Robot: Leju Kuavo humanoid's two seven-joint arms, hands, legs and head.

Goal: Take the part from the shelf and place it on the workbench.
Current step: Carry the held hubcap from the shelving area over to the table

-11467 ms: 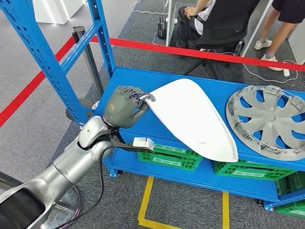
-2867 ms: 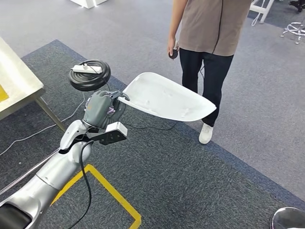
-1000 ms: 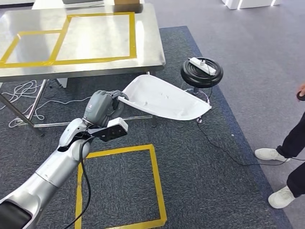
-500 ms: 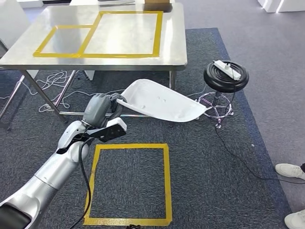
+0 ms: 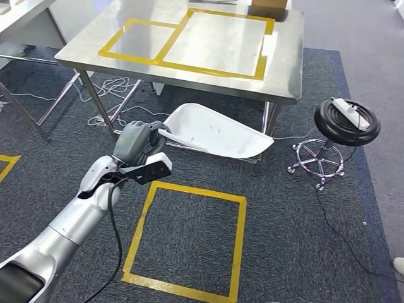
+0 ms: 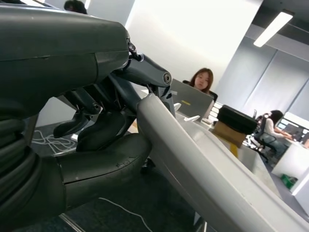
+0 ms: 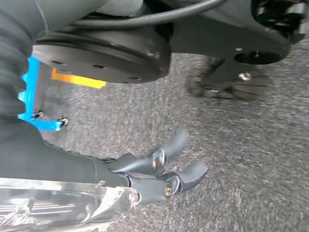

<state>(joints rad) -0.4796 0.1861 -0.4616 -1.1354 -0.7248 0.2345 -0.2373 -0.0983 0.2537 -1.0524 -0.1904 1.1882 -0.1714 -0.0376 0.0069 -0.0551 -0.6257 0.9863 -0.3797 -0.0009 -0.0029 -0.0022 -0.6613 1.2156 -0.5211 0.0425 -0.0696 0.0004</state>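
My left hand (image 5: 138,141) grips the near end of the part (image 5: 216,132), a long white curved shell held out level above the carpet. In the left wrist view the thumb and dark fingers (image 6: 109,104) clamp the shell's rim (image 6: 189,164). The workbench (image 5: 286,60), a steel table marked with yellow tape rectangles, stands just beyond the part's far edge. My right hand (image 7: 160,169) hangs over the grey carpet with its fingers loosely apart and nothing in them.
A black round stool (image 5: 346,121) with a white power strip on it stands right of the bench. A yellow taped square (image 5: 190,237) marks the carpet below me. Cables (image 5: 112,91) lie under the bench. A cardboard box (image 5: 269,7) sits at its far edge.
The whole view has swung: the bench has shifted right and come closer, and the stool has slid right. My left hand still holds the part the same way.
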